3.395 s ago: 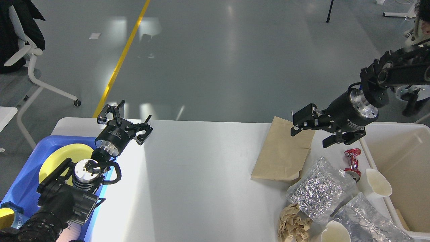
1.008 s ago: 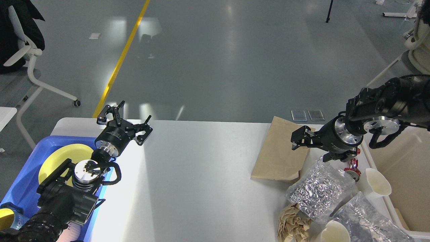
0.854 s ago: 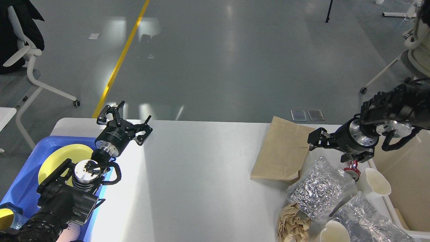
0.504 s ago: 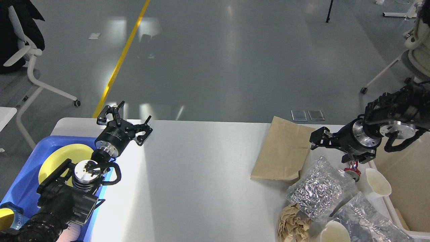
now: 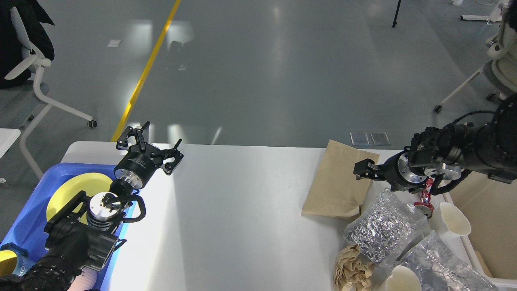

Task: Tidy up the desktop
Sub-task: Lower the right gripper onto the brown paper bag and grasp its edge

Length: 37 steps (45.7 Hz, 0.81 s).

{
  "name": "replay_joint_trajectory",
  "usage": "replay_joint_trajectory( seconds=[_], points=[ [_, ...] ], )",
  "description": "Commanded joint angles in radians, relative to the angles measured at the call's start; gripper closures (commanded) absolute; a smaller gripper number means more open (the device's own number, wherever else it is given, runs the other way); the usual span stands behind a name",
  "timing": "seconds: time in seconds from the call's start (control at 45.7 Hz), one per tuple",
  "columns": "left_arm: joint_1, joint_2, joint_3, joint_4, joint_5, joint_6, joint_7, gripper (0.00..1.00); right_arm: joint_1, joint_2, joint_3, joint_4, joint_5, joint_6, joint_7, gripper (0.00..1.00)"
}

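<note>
The white-grey desktop (image 5: pixel 242 210) bears litter at its right end: a flat brown paper bag (image 5: pixel 337 182), a crinkled silver foil bag (image 5: pixel 381 228), a crushed red can (image 5: pixel 424 200), a crumpled brown paper wad (image 5: pixel 351 268), a clear plastic bag (image 5: pixel 440 262) and two white paper cups (image 5: pixel 454 220) (image 5: pixel 402 279). My left gripper (image 5: pixel 153 143) is open and empty above the table's far left corner. My right gripper (image 5: pixel 363 169) hangs low over the paper bag's right edge, pointing left; its fingers are dark and cannot be told apart.
A blue plastic tray (image 5: pixel 24 218) holding a yellow plate (image 5: pixel 66 190) stands at the left edge under my left arm. A cream-white bin (image 5: pixel 494 210) stands at the right edge. Office chairs stand on the floor at far left and far right.
My right gripper came down from above the bag, drew back to the right, then moved left again to the bag's right edge. The left arm has not moved.
</note>
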Motion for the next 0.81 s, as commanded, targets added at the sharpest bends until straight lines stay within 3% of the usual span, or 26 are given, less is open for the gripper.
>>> replay_joint_trajectory(
  seconds=[0.0, 0.35, 0.789],
  points=[
    [0.001, 0.0, 0.0, 0.0, 0.0, -0.001, 0.0, 0.03, -0.04, 0.002, 0.005, -0.043, 0.0, -0.009, 0.0, 0.0],
    [-0.001, 0.0, 0.0, 0.0, -0.002, 0.001, 0.0, 0.03, -0.152, 0.025, 0.008, -0.175, 0.042, -0.046, 0.0, 0.0],
    [-0.001, 0.0, -0.001, 0.0, 0.0, -0.001, 0.0, 0.03, -0.199, 0.054, 0.025, -0.212, 0.045, -0.09, 0.002, 0.01]
  ],
)
